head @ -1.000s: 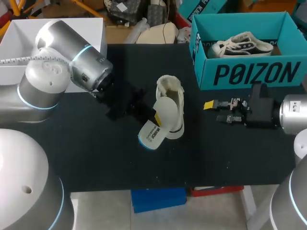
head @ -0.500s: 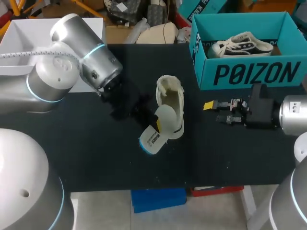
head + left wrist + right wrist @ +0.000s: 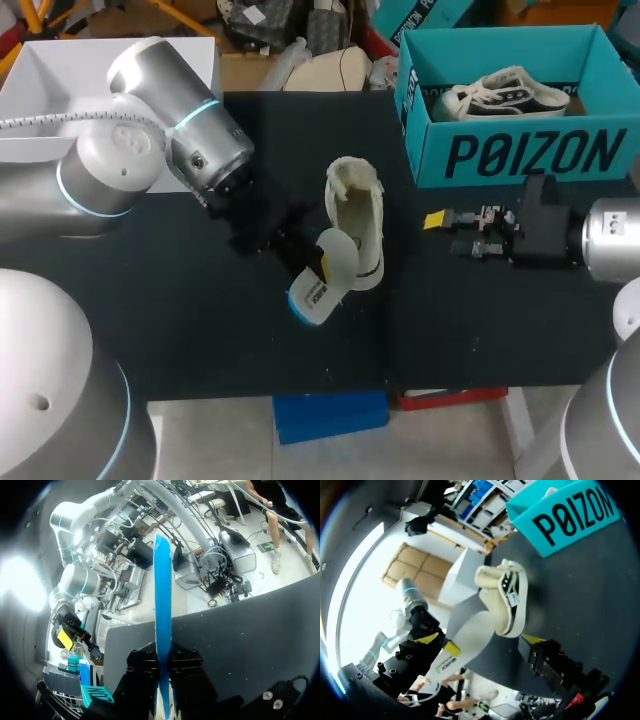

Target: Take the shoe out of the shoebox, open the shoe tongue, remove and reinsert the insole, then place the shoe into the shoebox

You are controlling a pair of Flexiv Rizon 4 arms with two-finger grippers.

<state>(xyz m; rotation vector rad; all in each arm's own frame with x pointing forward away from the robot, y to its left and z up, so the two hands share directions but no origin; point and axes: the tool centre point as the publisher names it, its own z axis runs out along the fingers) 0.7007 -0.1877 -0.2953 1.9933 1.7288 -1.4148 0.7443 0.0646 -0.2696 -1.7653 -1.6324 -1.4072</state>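
Plainly had the left gripper (image 3: 163, 656) clamped on the insole (image 3: 162, 590), a dark finger pressed to each face of it. Saw the insole edge-on from the left wrist, a thin blue strip standing straight out of the fingers and running ahead of them over the black table (image 3: 260, 630). Found that same grip just left of centre in the head view, the insole slanting from the fingers down toward lower centre, white face up, blue rim at the low end, upper end overlapping the lower part of the shoe (image 3: 356, 215). Had the cream shoe resting on the table at centre frame, directly right of the left gripper and touching the insole. Had the right gripper (image 3: 446, 233) at right of centre, fingers spread with nothing between them, well apart from the shoe and pointing toward it. Saw, from the right wrist, shoe and insole ahead of those open fingers, with one of the left gripper's yellow tips showing at the edge of the insole. Found the teal shoebox (image 3: 520, 150) in the upper right of the head view, above the right gripper, with a dark-and-white second shoe (image 3: 510, 92) inside.
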